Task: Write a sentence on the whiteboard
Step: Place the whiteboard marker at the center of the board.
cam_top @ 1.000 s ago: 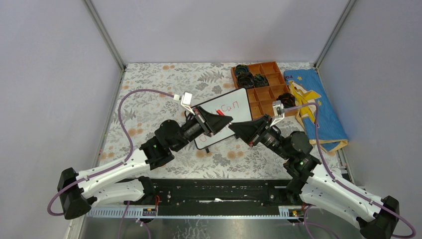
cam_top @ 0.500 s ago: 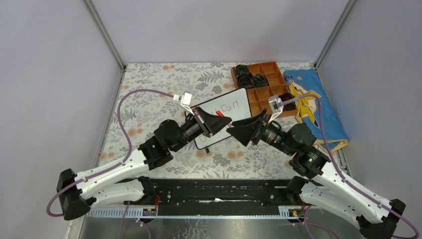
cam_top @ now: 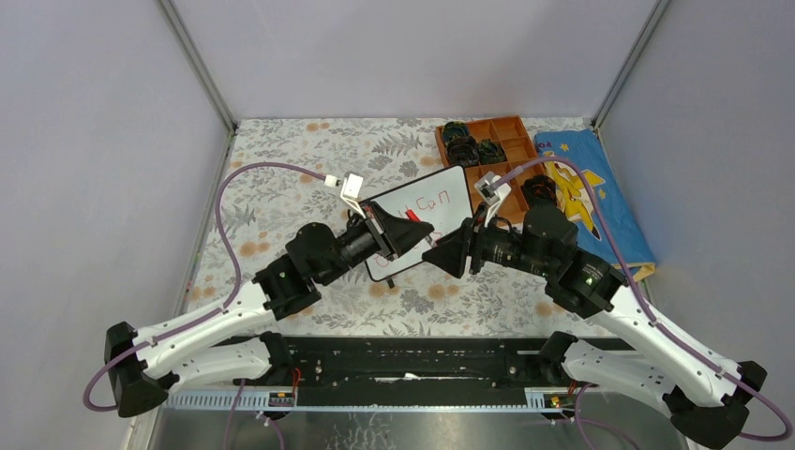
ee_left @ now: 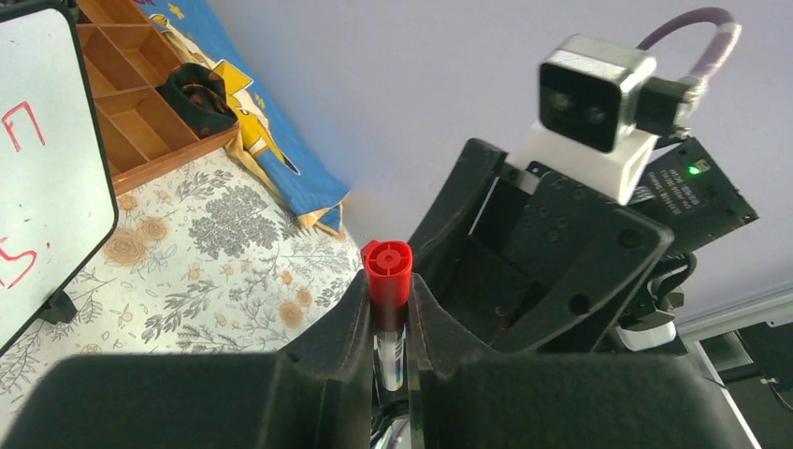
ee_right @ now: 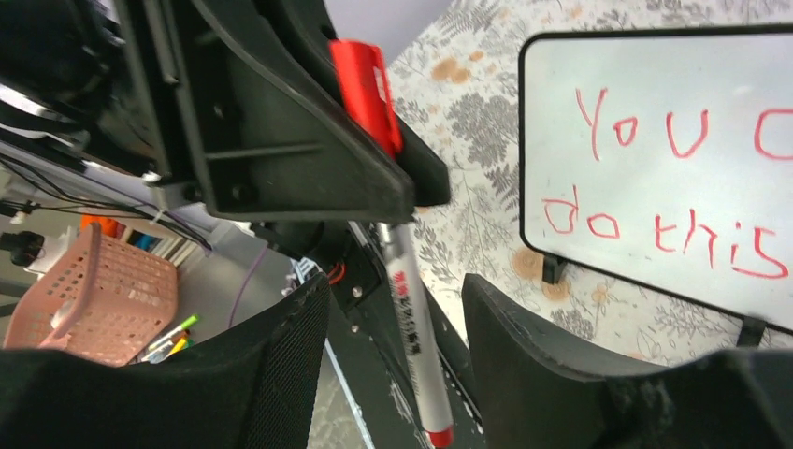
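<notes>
Right wrist: "do this" on whiteboard [ee_right: 645, 182]

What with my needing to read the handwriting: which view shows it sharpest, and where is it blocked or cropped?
Right wrist view: the red handwritten sentence on the small black-framed whiteboard is sharp and evenly lit, though cropped at the right edge. Top view: tiny, partly hidden by the left gripper. Left wrist view: only a sliver of board; the red-capped white marker is in focus.
</notes>
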Tool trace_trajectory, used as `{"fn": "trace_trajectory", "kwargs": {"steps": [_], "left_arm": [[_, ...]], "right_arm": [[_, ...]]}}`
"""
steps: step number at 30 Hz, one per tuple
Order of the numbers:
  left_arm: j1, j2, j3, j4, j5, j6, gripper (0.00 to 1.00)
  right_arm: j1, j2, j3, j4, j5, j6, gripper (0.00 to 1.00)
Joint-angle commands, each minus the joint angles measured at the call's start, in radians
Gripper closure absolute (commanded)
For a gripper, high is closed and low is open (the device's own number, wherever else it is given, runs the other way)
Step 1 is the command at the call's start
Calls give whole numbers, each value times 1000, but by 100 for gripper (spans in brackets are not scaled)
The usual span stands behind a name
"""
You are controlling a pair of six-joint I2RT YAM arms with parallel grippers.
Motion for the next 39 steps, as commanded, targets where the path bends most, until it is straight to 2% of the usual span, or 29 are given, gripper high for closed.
{"fn": "trace_trajectory", "kwargs": {"steps": [1,4,14,18,23,25,26,28,29,31,34,37,39], "left_arm": [[6,-29,31,5,21,39,100],[6,-36,32,-2,26,47,100],[5,-27,27,3,49,37,100],[6,-21,32,6,77,35,100],[6,-20,36,-10,71,36,100],[5,-23,34,-19,57,35,91],[6,-26,33,-22,57,35,82],[6,-33,32,-24,30,39,49],[6,-35,34,-27,25,42,37],[6,-40,41,-42,10,49,19],[6,-47,59,-81,-16,59,3],[6,-68,78,-145,-62,70,1],[6,-102,82,-206,-105,85,1]], "right_arm": [[-3,-3,26,-51,-13,-31,38],[-3,-9,22,-41,2,-33,36],[-3,22,5,59,-18,12,45],[-4,36,1,79,-11,19,56],[-3,38,-13,93,-12,20,81],[-4,37,-16,94,-10,16,93],[-3,37,-18,94,-10,15,98],[-3,32,-20,93,-10,13,100],[-3,28,-20,92,-9,12,100],[-3,17,-22,87,1,12,100],[-4,-7,-27,72,27,11,100],[-4,-31,-27,26,81,2,100],[-3,-52,-27,-31,176,-6,100]]}}
